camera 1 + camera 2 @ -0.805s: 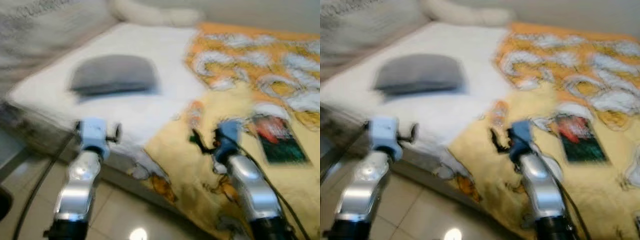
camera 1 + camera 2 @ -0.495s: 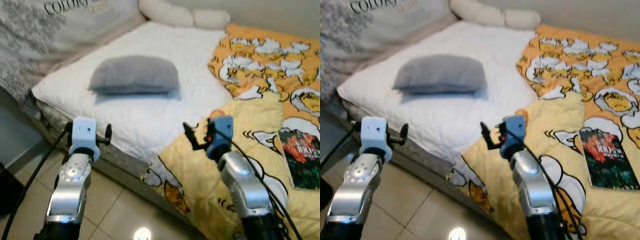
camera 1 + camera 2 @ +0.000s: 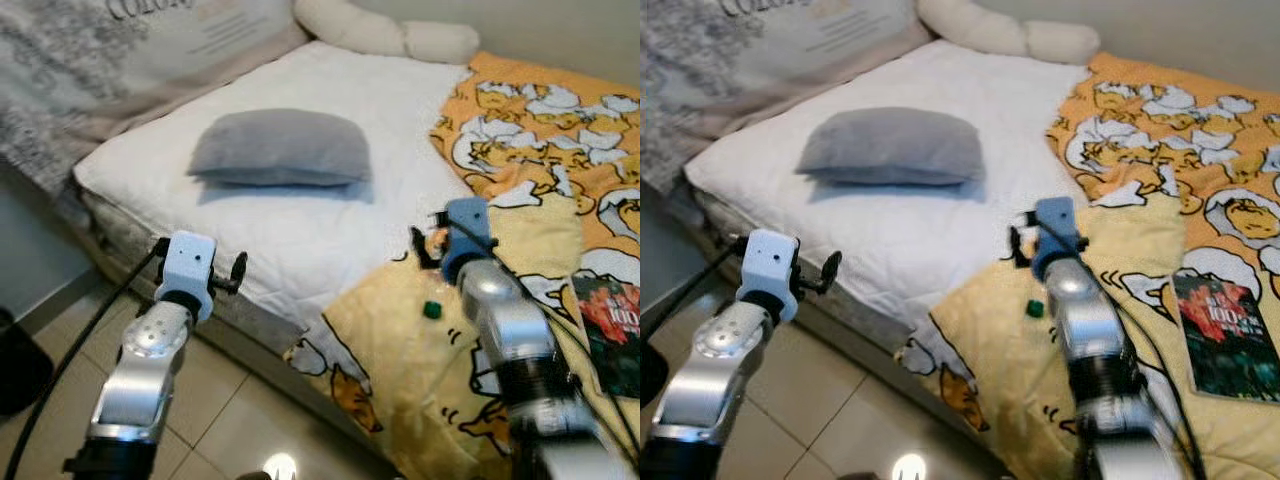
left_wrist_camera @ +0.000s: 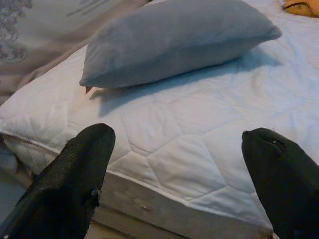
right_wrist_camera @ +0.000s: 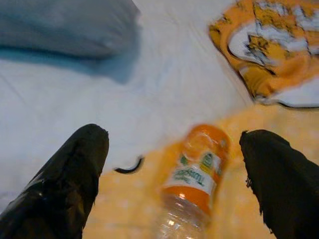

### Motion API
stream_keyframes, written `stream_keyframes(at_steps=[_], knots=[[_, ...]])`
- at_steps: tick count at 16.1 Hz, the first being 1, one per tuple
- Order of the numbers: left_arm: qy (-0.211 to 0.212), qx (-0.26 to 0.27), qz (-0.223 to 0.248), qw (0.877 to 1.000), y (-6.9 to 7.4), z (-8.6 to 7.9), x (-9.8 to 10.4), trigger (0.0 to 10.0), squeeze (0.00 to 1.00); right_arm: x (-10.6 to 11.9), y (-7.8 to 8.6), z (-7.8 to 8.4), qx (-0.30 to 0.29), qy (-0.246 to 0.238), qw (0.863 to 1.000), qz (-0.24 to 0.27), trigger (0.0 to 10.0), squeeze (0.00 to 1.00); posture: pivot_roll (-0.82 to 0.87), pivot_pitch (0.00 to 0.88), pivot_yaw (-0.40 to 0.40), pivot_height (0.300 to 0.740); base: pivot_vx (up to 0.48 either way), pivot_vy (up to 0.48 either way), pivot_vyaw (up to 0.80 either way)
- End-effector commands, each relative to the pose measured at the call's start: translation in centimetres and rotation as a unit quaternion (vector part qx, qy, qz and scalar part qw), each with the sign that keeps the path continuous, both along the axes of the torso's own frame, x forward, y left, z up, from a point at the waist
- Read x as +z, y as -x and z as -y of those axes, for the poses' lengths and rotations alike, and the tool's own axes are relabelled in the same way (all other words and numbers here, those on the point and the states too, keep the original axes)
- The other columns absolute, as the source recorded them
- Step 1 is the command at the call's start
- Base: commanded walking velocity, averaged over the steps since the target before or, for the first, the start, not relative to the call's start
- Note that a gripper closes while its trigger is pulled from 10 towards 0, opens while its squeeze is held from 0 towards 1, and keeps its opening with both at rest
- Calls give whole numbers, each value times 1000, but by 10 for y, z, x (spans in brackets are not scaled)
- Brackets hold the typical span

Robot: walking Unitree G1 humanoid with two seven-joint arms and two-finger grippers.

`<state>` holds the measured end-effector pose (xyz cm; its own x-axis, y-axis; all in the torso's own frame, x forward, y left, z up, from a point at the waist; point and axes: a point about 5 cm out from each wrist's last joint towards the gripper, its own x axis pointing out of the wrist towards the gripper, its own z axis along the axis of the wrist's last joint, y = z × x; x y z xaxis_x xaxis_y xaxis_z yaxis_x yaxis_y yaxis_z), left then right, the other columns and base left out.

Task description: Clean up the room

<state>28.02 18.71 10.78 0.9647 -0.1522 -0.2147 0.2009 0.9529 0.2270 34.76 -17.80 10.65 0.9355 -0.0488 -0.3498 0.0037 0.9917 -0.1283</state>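
Seen from the robot's head: a bed [image 3: 330, 210] with a white quilted mattress, a gray pillow [image 3: 280, 147] lying toward its head end, and a yellow-and-orange cartoon blanket [image 3: 540, 150] rumpled over the robot's right half and spilling toward the tiled floor [image 3: 215, 400]. On the blanket, a bottle with a small green cap [image 3: 431, 310] just beside the right arm, and a book [image 3: 1225, 335] with a dark red-and-green cover farther to the right. Along the headboard side, a long cream bolster [image 3: 385, 35] and a large printed cushion [image 3: 90, 60]. Right gripper [image 5: 174, 164] raised over the blanket's edge, jaws wide apart, with the plastic bottle [image 5: 192, 184] bearing an orange label lying between the fingertips in the wrist view, not yet touched. Left gripper [image 4: 174, 164] hovering at the mattress corner, jaws likewise wide apart and holding nothing, pointed toward the pillow. Tidying judged to be at an early stage: capped bottle and book both loose on the bed, blanket unstraightened, nothing visibly put away. Likely step in hand: reaching for the bottle with the right arm; everything else remaining to be done.
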Motion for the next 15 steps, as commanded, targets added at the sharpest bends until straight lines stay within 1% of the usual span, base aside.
stream_keyframes(at_steps=[1, 2, 3, 4, 5, 6, 7, 9, 11, 12, 13, 14, 15], knots=[[-3, -43, 4, 999, -2, 7, 7, 10000, 0, 5, -9, 9, -13, 8, 1000, -7, 10000, 1000, -48, 0, 17, 740, 0, 0, 0], [-9, -74, 0, 997, -3, 8, 10, 10000, 0, 7, -17, 14, -21, 18, 999, -23, 10000, 1000, -48, 0, 14, 740, 0, 0, 0], [-13, -88, -2, 996, -3, 8, 12, 10000, 0, 8, -20, 15, -22, 12, 999, -39, 10000, 1000, -48, 0, 15, 740, 0, 0, 0], [-27, -128, -11, 991, -4, 6, 17, 10000, 0, 9, -29, 10, -3, -16, 996, -83, 10000, 1000, -53, 0, 21, 740, 0, 0, 0], [-38, -142, -15, 989, -5, 2, 18, 10000, 0, 11, -33, 9, 4, 2, 996, -86, 10000, 1000, -51, 0, 23, 740, 0, 0, 0], [-43, -153, -19, 987, -5, 0, 20, 10000, 0, 11, -35, 9, 0, 11, 996, -90, 10000, 702, -47, 0, 27, 740, 0, 0, 0], [-44, -161, -22, 986, -5, -1, 22, 10000, 0, 10, -35, 10, -4, 12, 996, -91, 10000, 0, -43, 0, 28, 740, 0, 0, 0], [-50, -201, -35, 978, 2, 0, 28, 10000, 0, 6, -35, 11, -27, 3, 994, -105, 10000, 0, -23, 0, 28, 740, 0, 0, 0], [-59, -228, -46, 971, 9, 1, 32, 10000, 0, 2, -33, 12, -37, 8, 993, -116, 10000, 0, -8, 62, 25, 740, 0, 0, 0], [-64, -243, -55, 966, 13, 2, 32, 10000, 0, -2, -32, 14, -52, 11, 992, -118, 10000, 0, -1, 92, 24, 740, 0, 0, 0], [-65, -256, -66, 962, 20, 4, 33, 10000, 0, -9, -27, 17, -77, -3, 989, -124, 10000, 0, 14, 148, 23, 740, 0, 0, 0], [-64, -257, -68, 962, 22, 4, 33, 10000, 0, -11, -26, 18, -78, -5, 989, -126, 10000, 0, 14, 148, 23, 740, 0, 0, 0], [-62, -266, -74, 959, 27, 7, 34, 10000, 0, -16, -23, 19, -85, -7, 988, -132, 10000, 0, 23, 192, 19, 740, 0, 0, 0]])
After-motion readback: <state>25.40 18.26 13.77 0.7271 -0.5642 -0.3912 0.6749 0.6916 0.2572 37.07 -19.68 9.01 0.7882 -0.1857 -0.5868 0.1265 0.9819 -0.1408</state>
